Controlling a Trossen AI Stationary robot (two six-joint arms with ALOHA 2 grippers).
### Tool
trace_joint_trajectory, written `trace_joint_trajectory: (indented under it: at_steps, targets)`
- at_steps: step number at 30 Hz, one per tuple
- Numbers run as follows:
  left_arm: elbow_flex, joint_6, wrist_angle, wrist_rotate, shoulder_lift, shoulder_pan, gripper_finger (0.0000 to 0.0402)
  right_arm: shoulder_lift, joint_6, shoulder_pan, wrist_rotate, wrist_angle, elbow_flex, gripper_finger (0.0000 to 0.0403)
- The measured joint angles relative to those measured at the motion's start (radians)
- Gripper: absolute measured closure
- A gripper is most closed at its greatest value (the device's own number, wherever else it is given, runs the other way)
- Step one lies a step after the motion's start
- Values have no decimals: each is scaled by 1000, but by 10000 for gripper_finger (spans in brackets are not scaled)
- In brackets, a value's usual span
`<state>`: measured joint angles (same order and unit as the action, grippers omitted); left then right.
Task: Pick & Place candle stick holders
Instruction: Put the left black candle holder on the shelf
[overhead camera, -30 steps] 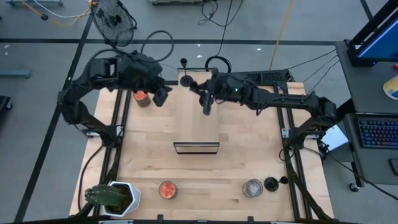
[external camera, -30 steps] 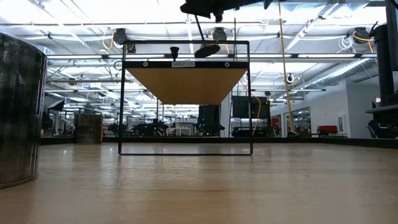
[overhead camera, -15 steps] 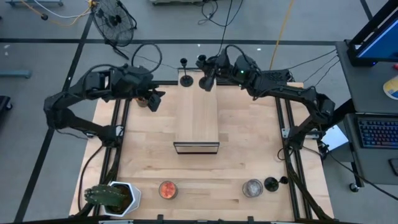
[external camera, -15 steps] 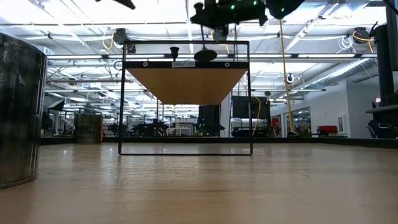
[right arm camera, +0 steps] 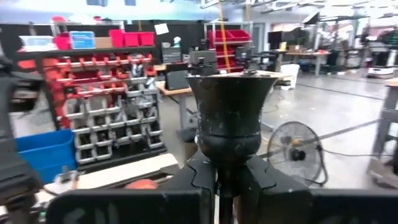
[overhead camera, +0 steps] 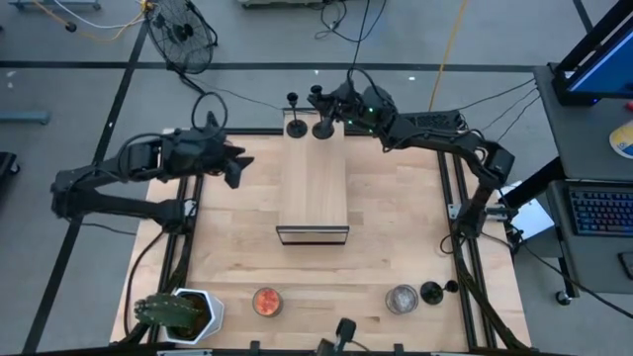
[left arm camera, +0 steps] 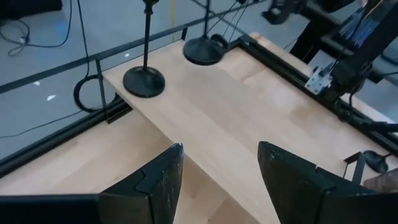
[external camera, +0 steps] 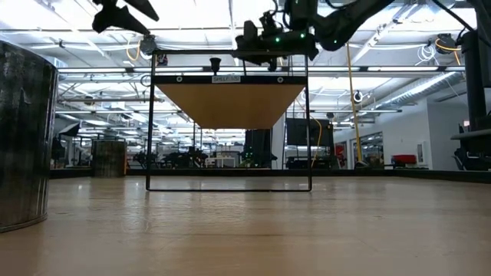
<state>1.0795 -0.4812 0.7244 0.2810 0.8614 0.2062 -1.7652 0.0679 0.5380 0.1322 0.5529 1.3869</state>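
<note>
Black candle stick holder (overhead camera: 323, 127) sits clamped in the right gripper (overhead camera: 334, 111) at the wooden shelf (overhead camera: 315, 183) edge, just beside another holder (overhead camera: 295, 125); released crooked, it could tip off; the left gripper (overhead camera: 235, 166) hangs half-open, empty.

1. We look straight down from high above the table (overhead camera: 396, 247).
2. Our low camera sits level at table height, facing twelve o'clock.
3. High, low and left wrist views share the wooden shelf (overhead camera: 314, 188).

Two black holders upright at the shelf's far end.
Left holder (overhead camera: 295, 126) stands free; right holder (overhead camera: 322, 128) beside it; a third (overhead camera: 431, 292) near the table's front-right edge.
</note>
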Motion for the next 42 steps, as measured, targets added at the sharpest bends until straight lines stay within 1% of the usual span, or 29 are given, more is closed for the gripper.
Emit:
trace_joint_trajectory:
  at_steps: [3, 7, 12, 17, 26, 34, 40, 42]
  targets:
    - [-51, -4, -39, 0, -35, 0, 188, -6, 10, 20, 0, -10, 0, 385]
    - [-83, -29, -40, 0, -57, 0, 188, -2, 19, 38, 0, 14, -19, 385]
    - [-84, -24, -42, 0, -59, 0, 188, -4, 52, 45, -1, 65, -75, 385]
    - [-84, -18, -42, 0, -59, 0, 188, -4, 27, 41, -3, 144, -111, 385]
    - [-84, 7, -48, 10, -58, 0, 188, -3, -26, 44, -7, 175, -143, 384]
    - [-84, 15, -48, 34, -58, 0, 188, -3, -50, 45, -8, 184, -144, 384]
    - [-84, 9, -48, 34, -58, 0, 188, -3, -53, 45, -32, 186, -144, 383]
    - [-84, 9, -48, 34, -58, 0, 188, -19, -52, 40, -32, 225, -144, 383]
